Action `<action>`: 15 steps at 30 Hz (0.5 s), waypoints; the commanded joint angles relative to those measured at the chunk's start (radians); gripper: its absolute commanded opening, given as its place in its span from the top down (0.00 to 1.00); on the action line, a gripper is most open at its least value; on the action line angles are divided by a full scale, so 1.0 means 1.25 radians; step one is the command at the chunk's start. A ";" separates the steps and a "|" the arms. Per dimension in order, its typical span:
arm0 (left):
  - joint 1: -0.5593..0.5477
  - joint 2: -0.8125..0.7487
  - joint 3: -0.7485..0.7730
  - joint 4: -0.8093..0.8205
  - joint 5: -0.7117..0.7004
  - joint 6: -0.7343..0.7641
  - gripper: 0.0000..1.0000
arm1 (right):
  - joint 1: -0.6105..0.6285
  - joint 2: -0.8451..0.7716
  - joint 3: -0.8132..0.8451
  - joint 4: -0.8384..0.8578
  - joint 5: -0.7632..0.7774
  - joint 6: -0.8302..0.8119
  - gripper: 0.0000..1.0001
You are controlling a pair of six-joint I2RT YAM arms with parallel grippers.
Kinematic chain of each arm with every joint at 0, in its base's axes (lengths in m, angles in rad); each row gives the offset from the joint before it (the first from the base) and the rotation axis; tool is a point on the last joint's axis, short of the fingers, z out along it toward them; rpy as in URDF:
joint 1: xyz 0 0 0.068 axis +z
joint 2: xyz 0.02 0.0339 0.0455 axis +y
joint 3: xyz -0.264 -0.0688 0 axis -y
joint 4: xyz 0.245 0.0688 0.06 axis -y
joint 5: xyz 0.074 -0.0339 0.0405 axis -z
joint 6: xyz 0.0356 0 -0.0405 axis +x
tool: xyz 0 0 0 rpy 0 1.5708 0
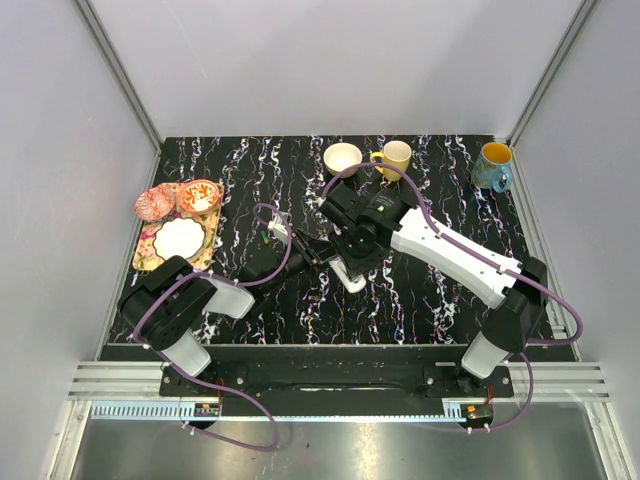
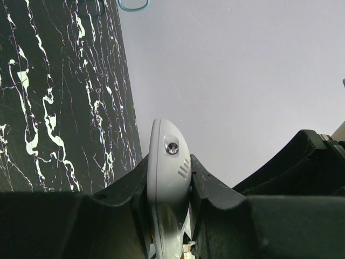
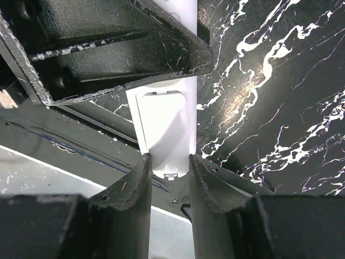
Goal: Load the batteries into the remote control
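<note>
**A:** What's the left gripper point(image 2: 169, 164) doing?

**B:** It's clamping tight on the remote control point(image 2: 166, 145), 1 finger on either side, with a rounded white end poking out past the fingertips.

**A:** And the right gripper point(image 3: 170, 164)?

**B:** Its 2 fingers are sitting partly apart, hugging the remote's other end. They're looking pressed against its 2 long edges, so I'm reading that as a grip too.

**A:** Where is the remote sitting?

**B:** It's lying between both grippers, on the near side of the yellow mug point(image 1: 396, 158) and a little to the mug's left. Its long axis is running straight out from between the right fingers toward the left gripper, which is crossing it farther along. From above, that line is slanting, with 1 white end showing toward the near right.

**A:** Which arm is nearer the battery cover point(image 3: 161, 124)?

**B:** The right one. The cover is facing its camera and seems to be still fitted, so I'm guessing the coming move is going along that long axis.

**A:** Anything hidden?

**B:** I'm not finding the batteries in any view. The arms are covering most of the remote from above, and I'm not able to tell whether it's touching the table point(image 1: 250, 160).
</note>
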 commanded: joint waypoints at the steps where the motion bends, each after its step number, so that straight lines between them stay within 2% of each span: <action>1: -0.007 0.003 0.019 0.169 -0.002 -0.014 1.00 | -0.010 0.006 0.029 0.016 0.018 -0.014 1.00; 15: -0.010 0.007 0.026 0.190 0.017 -0.019 1.00 | -0.014 0.007 0.032 0.032 -0.014 -0.016 1.00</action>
